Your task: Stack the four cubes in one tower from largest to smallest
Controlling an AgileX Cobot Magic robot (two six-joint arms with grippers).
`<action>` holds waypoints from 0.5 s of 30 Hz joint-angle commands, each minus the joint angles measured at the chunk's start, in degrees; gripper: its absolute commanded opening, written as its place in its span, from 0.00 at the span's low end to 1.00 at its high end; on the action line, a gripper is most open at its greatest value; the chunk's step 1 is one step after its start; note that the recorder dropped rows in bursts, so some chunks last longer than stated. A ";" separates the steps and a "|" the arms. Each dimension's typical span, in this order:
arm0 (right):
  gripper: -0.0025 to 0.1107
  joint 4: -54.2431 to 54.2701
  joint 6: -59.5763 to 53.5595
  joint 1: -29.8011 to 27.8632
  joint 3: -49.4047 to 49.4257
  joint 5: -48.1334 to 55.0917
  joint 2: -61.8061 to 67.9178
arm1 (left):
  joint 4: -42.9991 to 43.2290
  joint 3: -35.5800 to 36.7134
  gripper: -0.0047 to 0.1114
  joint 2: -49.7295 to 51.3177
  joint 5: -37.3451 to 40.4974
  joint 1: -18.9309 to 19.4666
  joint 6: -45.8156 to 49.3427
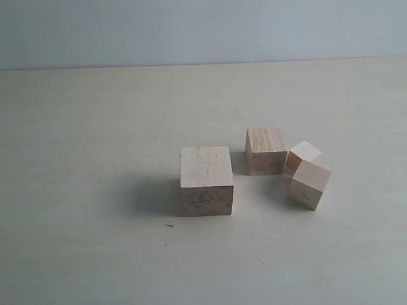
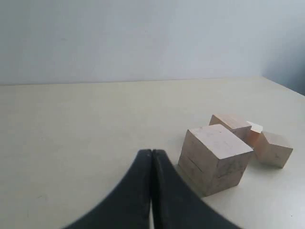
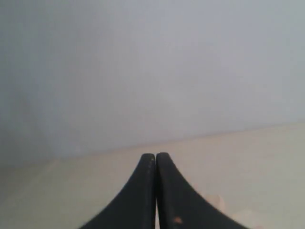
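Four pale wooden cubes lie apart on the table, none stacked. The largest cube (image 1: 206,180), mottled on its near side, sits in the middle; the left wrist view shows it too (image 2: 217,157). Behind it to the right is the second cube (image 1: 266,150) (image 2: 230,125). The smallest cube (image 1: 303,154) (image 2: 253,132) leans against a tilted third cube (image 1: 310,183) (image 2: 273,149). My left gripper (image 2: 151,151) is shut and empty, short of the largest cube. My right gripper (image 3: 156,155) is shut and empty, with a pale blurred shape just past it. Neither arm shows in the exterior view.
The pale table top (image 1: 95,190) runs back to a grey-white wall (image 1: 191,32). Bare surface lies left of and in front of the cubes. The table's far corner (image 2: 286,88) shows in the left wrist view.
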 commanded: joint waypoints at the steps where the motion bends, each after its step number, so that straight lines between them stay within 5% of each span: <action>1: 0.02 11.35 -24.19 -0.29 -18.90 25.93 16.88 | -0.11 0.18 0.04 -0.38 -0.16 0.15 0.16; 4: 0.04 16.03 -30.83 -0.29 -26.73 35.57 29.93 | -0.11 0.18 0.04 -0.38 -0.16 0.15 0.16; 8: 0.20 17.14 -33.79 -0.29 -30.05 31.97 41.30 | -0.11 0.18 0.04 -0.38 -0.16 0.15 0.16; 12: 0.49 16.06 -33.53 -0.29 -30.03 25.65 53.80 | -0.11 0.18 0.04 -0.38 -0.16 0.15 0.16; 13: 0.63 17.20 -33.53 -0.29 -30.03 22.33 59.73 | -0.11 0.18 0.04 -0.38 -0.16 0.15 0.16; 15: 0.69 20.73 -33.41 -0.29 -30.87 15.67 69.62 | -0.11 0.18 0.04 -0.38 -0.16 0.15 0.16</action>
